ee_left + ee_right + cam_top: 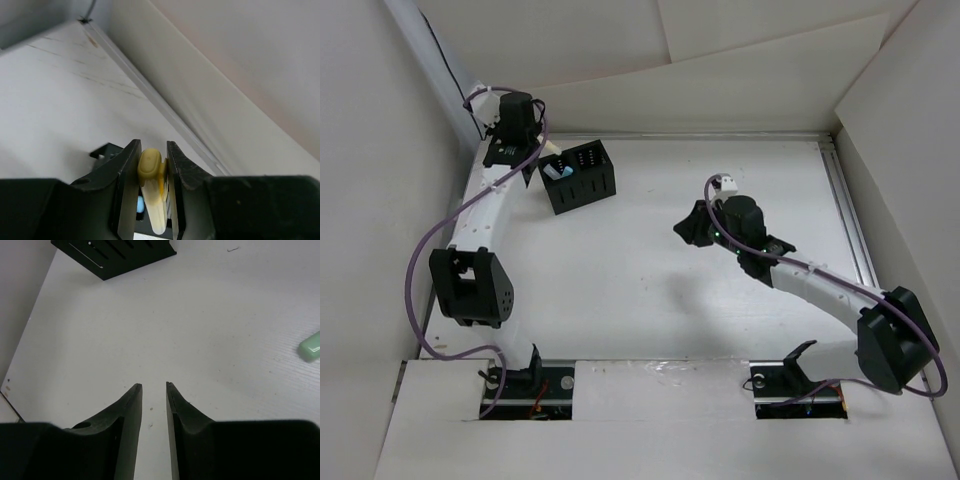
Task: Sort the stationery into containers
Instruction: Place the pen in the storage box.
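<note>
Two grippers at work. The left gripper point(152, 145) is clamped on the yellow stick point(152, 200) at the far left, right by the black organiser box point(582, 178) — a light blue stick point(555, 172) lies in its left compartment. The right gripper point(153, 386) hangs over mid-bench point(200, 315), fingers narrowly apart, nothing between them — a pale green stick point(311, 346) lies nearby.

Black and white, with a few pastel spots

The organiser box point(582, 178) is black, its sides cut with long slots, and a light blue stick point(553, 172) shows inside it. The yellow stick point(152, 195) is pale and glossy, the small piece point(311, 346) mint green, the table point(650, 300) white, the cables point(420, 255) purple.
</note>
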You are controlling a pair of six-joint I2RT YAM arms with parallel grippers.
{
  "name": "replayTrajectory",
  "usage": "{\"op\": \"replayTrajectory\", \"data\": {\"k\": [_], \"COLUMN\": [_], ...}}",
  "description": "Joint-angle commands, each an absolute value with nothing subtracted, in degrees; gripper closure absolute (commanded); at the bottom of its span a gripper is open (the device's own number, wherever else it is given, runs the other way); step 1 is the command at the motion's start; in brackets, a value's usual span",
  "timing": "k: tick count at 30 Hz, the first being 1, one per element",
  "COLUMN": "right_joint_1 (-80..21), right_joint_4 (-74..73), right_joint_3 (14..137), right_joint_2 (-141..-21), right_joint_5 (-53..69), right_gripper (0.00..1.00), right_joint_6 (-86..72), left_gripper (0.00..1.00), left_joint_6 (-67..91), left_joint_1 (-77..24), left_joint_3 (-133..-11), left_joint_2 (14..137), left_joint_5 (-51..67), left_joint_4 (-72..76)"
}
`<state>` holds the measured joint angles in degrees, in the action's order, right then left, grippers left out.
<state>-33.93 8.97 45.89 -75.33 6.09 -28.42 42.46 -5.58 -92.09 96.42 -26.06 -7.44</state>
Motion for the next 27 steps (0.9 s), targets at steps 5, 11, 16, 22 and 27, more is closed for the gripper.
{"op": "replayTrajectory", "data": {"k": [5, 11, 16, 22, 27], "right_joint_1": [-32.96, -31.82, -30.77, -30.15, -29.01], "right_joint_4": [11.07, 11.07, 11.07, 11.07, 11.07], "right_joint_3": [45.00, 44.48, 44.47, 44.47, 43.95], "right_joint_2": [-74.71, -74.71, -74.71, -75.76, -75.76], "right_joint_5": [6.42, 5.36, 5.36, 4.31, 1.06], "right_gripper": [0.58, 0.50, 0.48, 0.47, 0.39], "right_joint_6": [-29.18, -29.18, -29.18, -29.18, -30.32], "left_gripper": [1.00, 1.00, 1.00, 1.00, 1.00], "left_joint_6": [35.51, 33.13, 32.61, 32.08, 31.46], "left_joint_1": [-5.89, -6.50, -8.26, -8.79, -9.93], "left_joint_3": [-93.79, -91.58, -92.11, -92.11, -91.05], "left_joint_2": [99.23, 101.86, 104.06, 106.43, 108.28], "left_joint_5": [-39.19, -40.96, -41.48, -41.48, -42.63], "left_joint_4": [-7.65, -2.91, -0.89, 0.88, 2.29]}}
